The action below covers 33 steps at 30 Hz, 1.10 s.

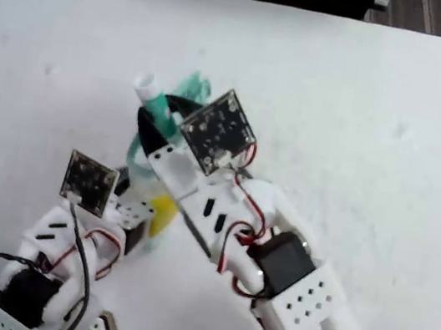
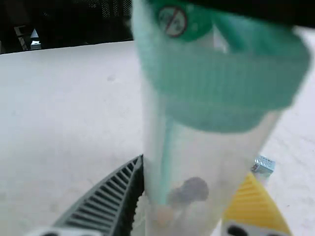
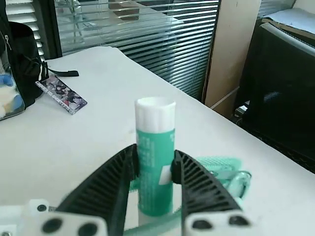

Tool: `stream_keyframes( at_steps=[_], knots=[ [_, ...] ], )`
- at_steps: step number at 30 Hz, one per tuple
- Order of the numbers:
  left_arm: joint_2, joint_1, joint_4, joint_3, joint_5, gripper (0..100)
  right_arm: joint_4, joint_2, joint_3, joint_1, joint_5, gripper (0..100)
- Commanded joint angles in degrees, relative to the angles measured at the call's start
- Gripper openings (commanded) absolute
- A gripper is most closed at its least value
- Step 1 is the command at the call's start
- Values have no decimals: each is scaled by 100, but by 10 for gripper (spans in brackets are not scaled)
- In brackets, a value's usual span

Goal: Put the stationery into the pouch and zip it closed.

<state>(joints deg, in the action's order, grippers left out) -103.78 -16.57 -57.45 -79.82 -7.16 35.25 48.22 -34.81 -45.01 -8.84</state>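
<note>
— What worries you, from where we're standing?

— The green glue stick with a white cap. The right end effector has its black jaws closed on the green barrel, and the capped end pokes out well past the fingertips. If it meets the opening off-line, I reckon the cap will snag the fabric and push the whole thing along instead of sliding in.

— And the pouch?

— It's a see-through plastic pouch with a teal mesh band, sitting on the white desk between the two arms, just beside and under the glue stick. The left end effector has it pinched between a grey ribbed jaw and a yellow one, drawn in against the plastic. Stuff that soft could slip or crumple and close the mouth. I can't tell whether the zip is open.

— How are the arms set?

— The right arm comes in long and low from the near right corner. Its wrist is over the pouch and its jaws point toward the far left. The left arm is folded short at the near left, with its end effector at the pouch's near end, close beside the right arm. They're close enough that a careless move could knock one into the other.
</note>
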Motion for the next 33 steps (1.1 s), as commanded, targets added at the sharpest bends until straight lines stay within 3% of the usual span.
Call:
stream_keyframes(
  at_steps=[1, 8, 14, 21, 27, 33],
  knots=[
    [84, 57, 26, 62, 44, 262, 286, 31, 70, -66, 0, 17],
    [84, 75, 26, 62, 44, 260, 1130, 453, 88, -57, -9, 38],
    [84, 75, 26, 53, 44, 260, 1147, 1112, 88, -57, -9, 245],
    [84, 75, 26, 44, 53, 260, 1156, 1270, 167, 189, -9, 238],
    [84, 75, 26, 35, 70, 260, 1332, 1253, 624, 1174, 9, 237],
    [84, 75, 26, 35, 70, 260, 2484, 163, 1284, 2563, 0, 237]
  ],
)
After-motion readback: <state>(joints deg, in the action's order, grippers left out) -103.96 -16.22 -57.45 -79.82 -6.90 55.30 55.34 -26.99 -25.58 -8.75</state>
